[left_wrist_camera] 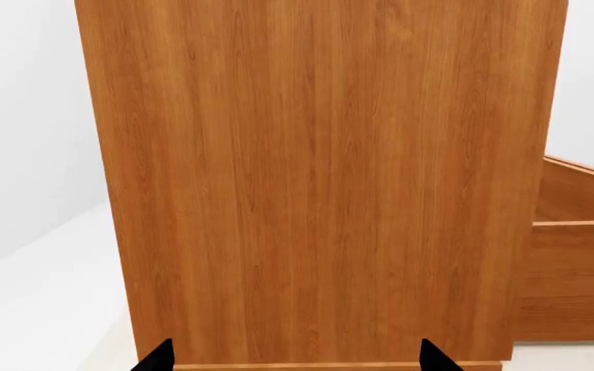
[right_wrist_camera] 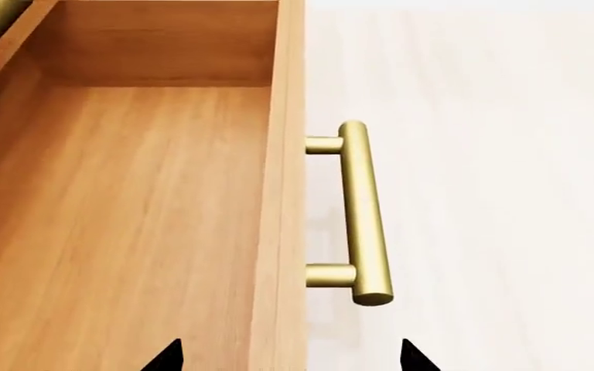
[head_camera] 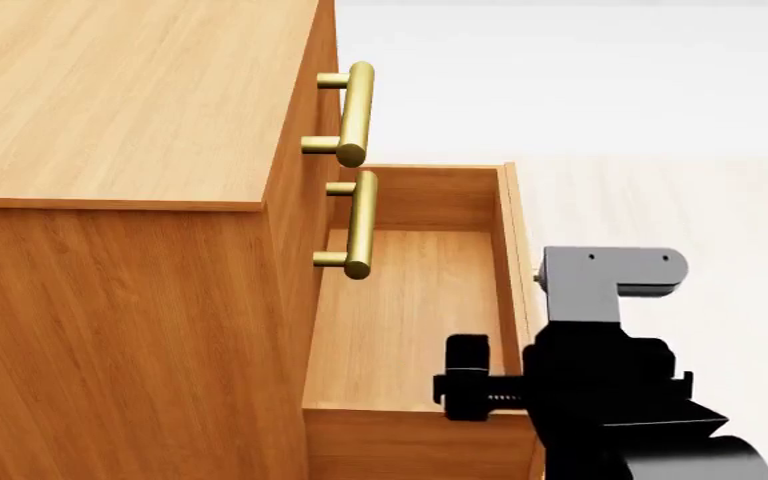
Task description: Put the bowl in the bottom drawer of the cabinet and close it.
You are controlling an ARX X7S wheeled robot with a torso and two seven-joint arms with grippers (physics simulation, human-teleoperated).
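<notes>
Pale cream floor (head_camera: 704,180), plain white walls (left_wrist_camera: 18,116), even light.

Bare simulated room, wooden cabinet (head_camera: 117,200), pale floor (head_camera: 651,100), blank white walls

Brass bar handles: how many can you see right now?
3. Two brass bar handles on the closed upper drawers, the top one and the middle one, plus one on the pulled-out orange-brown wooden bottom drawer, mostly hidden behind the right arm in the head view.
</notes>
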